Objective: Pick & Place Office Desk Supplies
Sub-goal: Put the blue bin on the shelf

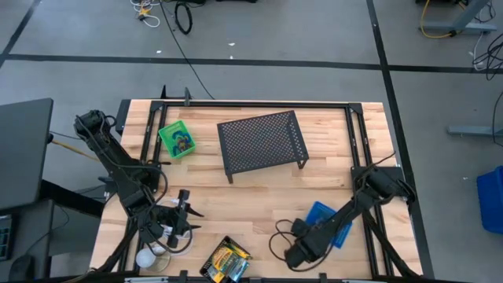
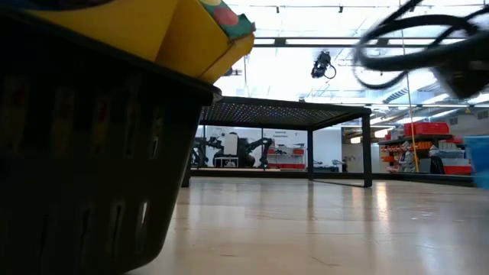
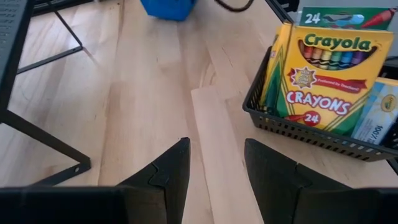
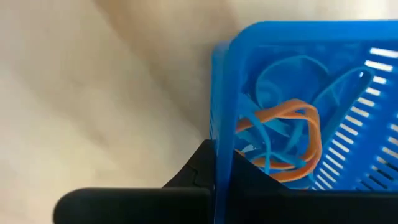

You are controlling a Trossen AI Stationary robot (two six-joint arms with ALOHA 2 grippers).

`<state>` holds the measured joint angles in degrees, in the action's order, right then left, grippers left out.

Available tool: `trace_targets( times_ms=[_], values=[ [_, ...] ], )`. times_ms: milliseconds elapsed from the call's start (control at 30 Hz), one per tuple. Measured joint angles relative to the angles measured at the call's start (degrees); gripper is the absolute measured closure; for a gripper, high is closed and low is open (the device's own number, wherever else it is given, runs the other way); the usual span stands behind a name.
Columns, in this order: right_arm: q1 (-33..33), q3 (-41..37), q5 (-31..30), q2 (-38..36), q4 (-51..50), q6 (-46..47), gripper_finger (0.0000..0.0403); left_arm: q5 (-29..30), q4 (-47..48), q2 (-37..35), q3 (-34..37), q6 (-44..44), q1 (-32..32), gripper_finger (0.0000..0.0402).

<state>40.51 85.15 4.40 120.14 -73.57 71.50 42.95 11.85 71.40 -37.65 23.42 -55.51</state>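
Note:
A blue slotted tray [image 4: 298, 93] holds orange [image 4: 292, 137] and blue loops [image 4: 280, 81]. It lies at the table's near right [image 1: 321, 211], partly under my right arm. My right gripper [image 4: 221, 180] is shut on the tray's wall. A black tray [image 3: 298, 130] near the front edge [image 1: 226, 261] holds a yellow crayon box [image 3: 323, 74]. My left gripper [image 3: 217, 168] hovers open over bare wood to the left of the black tray [image 1: 182, 212]. A green tray [image 1: 177, 139] rests at the far left. My right gripper has the blue tray's side wall [image 4: 222, 143] between its fingers, one finger [image 4: 193, 177] outside and the other inside, dark behind the wall. The fingers come steeply from above. I cannot tell whether the tray's base is on the table.
A black mesh stand [image 1: 262, 141] on thin legs occupies the far middle. A white ball-like object [image 1: 149, 255] and a white cable lie beside my left arm. A dark cable [image 1: 279, 236] loops off my right arm. Bare wood lies between the stand and the near trays.

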Motion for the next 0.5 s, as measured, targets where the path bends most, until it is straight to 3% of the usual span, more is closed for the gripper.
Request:
trace_targets(
  times_ms=[200, 500],
  values=[
    [-3.71, 4.42, -6.15, 0.02, -3.75, -8.82, 0.0401, 2.01, -0.01, 0.00, 0.00, 0.82, 0.00, 0.0240],
    [-9.00, 18.44, -13.22, 0.00, -16.73, -23.94, 0.0402, 2.92, -0.04, 0.00, 0.00, 1.27, 0.00, 0.0240]
  ],
)
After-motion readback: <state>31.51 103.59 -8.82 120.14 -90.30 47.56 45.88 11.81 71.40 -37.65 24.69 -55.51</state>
